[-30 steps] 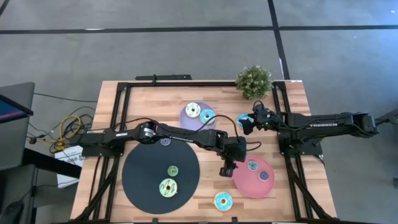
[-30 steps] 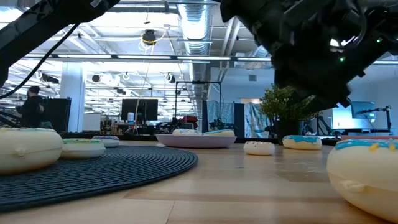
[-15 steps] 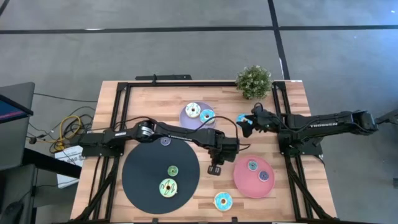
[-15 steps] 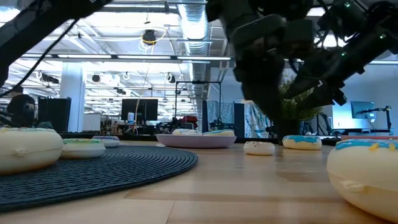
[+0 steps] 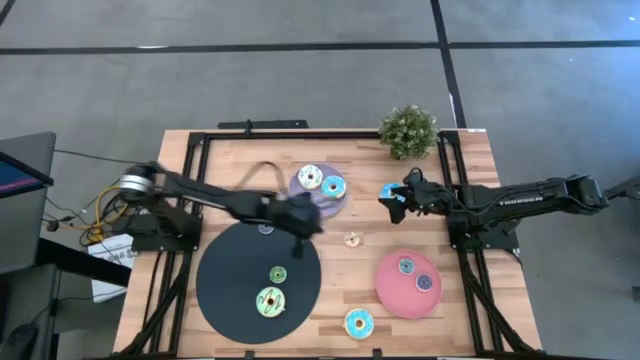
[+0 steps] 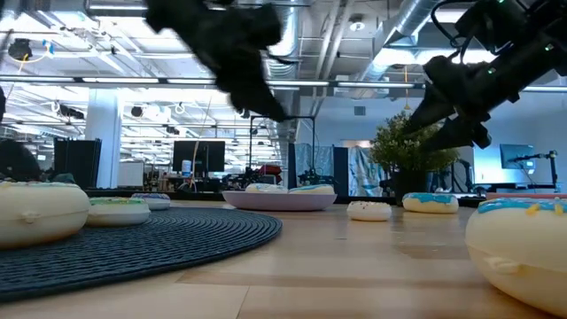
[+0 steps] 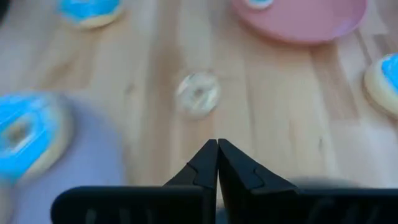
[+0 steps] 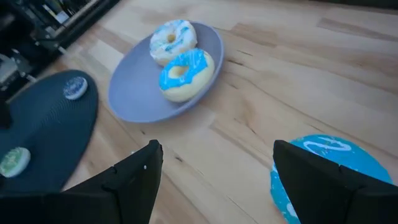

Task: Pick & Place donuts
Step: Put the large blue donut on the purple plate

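My left gripper (image 7: pixel 217 148) is shut and empty, blurred in the high view (image 5: pixel 305 218) above the near rim of the lavender plate (image 5: pixel 300 192). A small cream donut (image 7: pixel 198 93) lies flat on the wood ahead of it (image 5: pixel 352 239). My right gripper (image 8: pixel 214 177) is open and hovers (image 6: pixel 427 133) above the table beside a blue donut (image 5: pixel 388 190), which lies partly under one finger in the right wrist view (image 8: pixel 323 163). Two donuts, white-blue (image 5: pixel 309 177) and blue (image 5: pixel 332 186), rest on the lavender plate.
The black plate (image 5: pixel 225 290) carries two green donuts (image 5: pixel 268 301) and a small purple one (image 5: pixel 265 228). The pink plate (image 5: pixel 390 295) holds two small donuts (image 5: pixel 406 265). A blue donut (image 5: pixel 358 323) sits near the table's near edge. A potted plant (image 5: pixel 408 130) stands at the far edge.
My left arm has swung quickly from beside the pink plate toward the table's left and far side, ending over the lavender plate's near rim. The small cream donut, which the arm covered in the high view before, now shows; it has stayed in place.
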Controlling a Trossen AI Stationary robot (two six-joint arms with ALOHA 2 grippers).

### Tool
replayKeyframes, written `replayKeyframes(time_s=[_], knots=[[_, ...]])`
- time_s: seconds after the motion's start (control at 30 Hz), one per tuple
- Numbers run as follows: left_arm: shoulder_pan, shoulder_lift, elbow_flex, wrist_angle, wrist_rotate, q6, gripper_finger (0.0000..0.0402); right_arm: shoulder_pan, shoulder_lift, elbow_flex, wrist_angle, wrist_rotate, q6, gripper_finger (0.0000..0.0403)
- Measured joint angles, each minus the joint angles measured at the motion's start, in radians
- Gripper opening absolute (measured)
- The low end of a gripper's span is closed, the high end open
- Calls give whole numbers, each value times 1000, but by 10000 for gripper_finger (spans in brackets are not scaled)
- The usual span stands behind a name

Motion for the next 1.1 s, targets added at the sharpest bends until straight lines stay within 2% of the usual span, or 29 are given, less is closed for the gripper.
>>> replayKeyframes(time_s=[0.23, 0.37, 0.47, 0.57, 0.67, 0.77, 0.9, 1.1], knots=[[84, -415, -307, 36, -42, 24, 1, 0, 0, 5, 102, -3, -18, 296], [140, -624, -440, 55, -39, 62, 0, 11, 25, 76, 85, -1, -81, 296], [190, -752, -519, 66, -39, 62, 0, 5, 81, 170, -56, -3, -82, 296], [233, -860, -593, 57, -30, 61, 0, -28, 165, 286, -316, -13, -9, 296], [264, -933, -638, 40, -13, 48, 0, -74, 255, 376, -604, -33, 65, 296], [279, -976, -662, 41, -9, 37, 0, -130, 318, 401, -759, -59, 85, 296], [282, -988, -666, 41, -17, 13, 0, -211, 355, 385, -750, -136, 47, 296], [282, -987, -666, 41, 25, 12, 0, -332, 409, 365, -658, -160, 7, 296]])
